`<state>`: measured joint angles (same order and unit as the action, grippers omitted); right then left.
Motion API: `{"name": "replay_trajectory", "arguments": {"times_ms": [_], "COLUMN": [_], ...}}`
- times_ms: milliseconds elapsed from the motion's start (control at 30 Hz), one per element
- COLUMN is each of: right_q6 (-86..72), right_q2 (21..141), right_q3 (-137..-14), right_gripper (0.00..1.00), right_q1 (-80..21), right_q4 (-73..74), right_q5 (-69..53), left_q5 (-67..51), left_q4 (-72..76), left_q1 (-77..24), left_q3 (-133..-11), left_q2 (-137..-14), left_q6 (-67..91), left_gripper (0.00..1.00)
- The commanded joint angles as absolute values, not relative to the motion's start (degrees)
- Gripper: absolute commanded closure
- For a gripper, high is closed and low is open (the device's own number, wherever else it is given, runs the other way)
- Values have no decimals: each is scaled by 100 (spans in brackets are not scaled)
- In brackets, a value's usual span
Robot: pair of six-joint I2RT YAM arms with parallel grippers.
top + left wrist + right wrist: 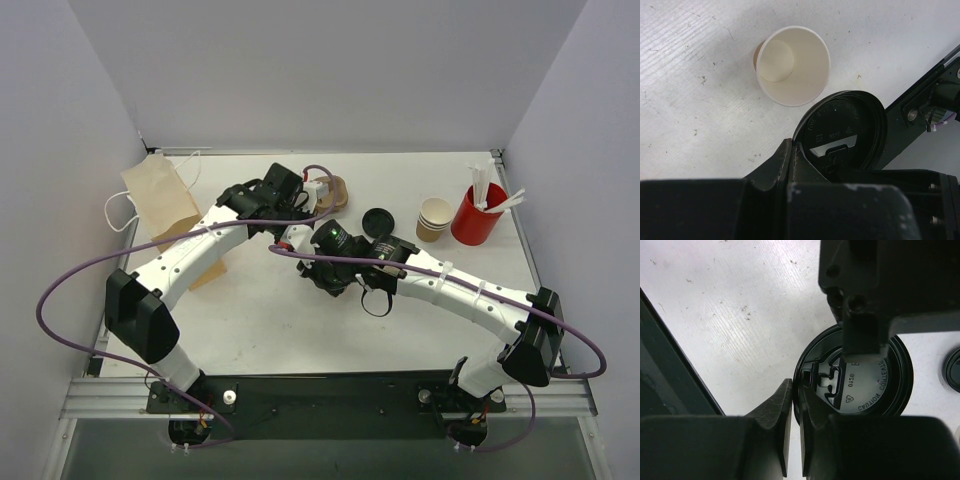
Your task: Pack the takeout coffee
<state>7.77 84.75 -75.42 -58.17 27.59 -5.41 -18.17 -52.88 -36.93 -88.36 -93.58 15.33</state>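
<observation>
The tan-brown paper cup stands upright on the table, and in the left wrist view its open mouth faces the camera. A round black lid hangs above the table beside the cup. My left gripper is shut on its rim. My right gripper is shut on another part of the rim of the same lid, with a left finger crossing it from above. In the top view the two grippers, left and right, meet just in front of the cup, and the held lid is mostly hidden.
A second black lid lies on the table right of the cup. A stack of pale beige cups and a red cup with white sticks stand at the back right. A brown paper bag lies at the back left.
</observation>
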Motion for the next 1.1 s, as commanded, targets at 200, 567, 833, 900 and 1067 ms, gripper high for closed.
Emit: {"name": "replay_trajectory", "arguments": {"times_ms": [200,567,833,900,1067], "right_q6": [800,152,-1764,-2884,-4989], "right_q2": [8341,8288,8375,8498,8552], "right_q3": [-7673,-7998,-8743,-8841,-8307], "right_gripper": [100,100,100,100,100], "right_q1": [-5801,-5406,-3869,-3219,-2558], "right_q4": [2751,2812,2585,2313,714], "right_q5": [-272,-877,-3142,-3671,-4807], "left_q5": [-2021,-1328,-1081,-1151,-1345], "left_q4": [-5361,-4863,-2841,-2270,-1354], "left_q1": [-3674,-3341,-2979,-2988,-3207], "left_q3": [-9211,-9449,-7912,-7552,-6663], "left_q2": [-9325,-8869,-7263,-7006,-6355], "left_q6": [1468,1968,2364,2364,2180], "left_gripper": [86,26,20,16,9]}}
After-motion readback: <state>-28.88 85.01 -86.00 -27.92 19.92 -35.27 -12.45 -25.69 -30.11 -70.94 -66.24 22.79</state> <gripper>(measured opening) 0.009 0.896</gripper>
